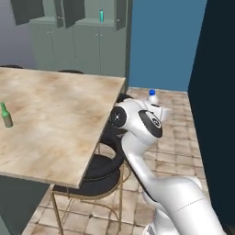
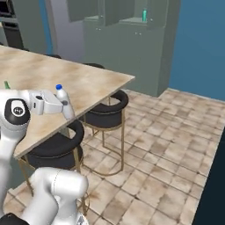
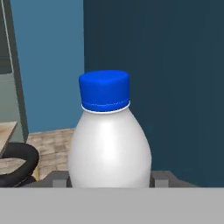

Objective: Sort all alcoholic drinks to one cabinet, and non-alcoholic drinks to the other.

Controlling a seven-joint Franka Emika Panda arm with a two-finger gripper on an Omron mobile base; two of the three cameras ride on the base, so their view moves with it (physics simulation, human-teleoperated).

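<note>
I have the tool [image 2: 66, 104] clamped on the white bottle [image 2: 64, 102], which stands upright between the fingers, blue cap up, just off the worktop [image 1: 59, 119] edge. The teal bottle [image 1: 101, 16] waits in the open cabinet [image 1: 92, 18] beyond the worktop; I judge that's where this one goes.

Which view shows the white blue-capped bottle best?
The hand view: the white bottle sits centred and close between the jaws, blue cap up, body and neck plain. The right base view shows it small but whole, held out beside the table. The left base view shows little more than its cap above the arm.
</note>
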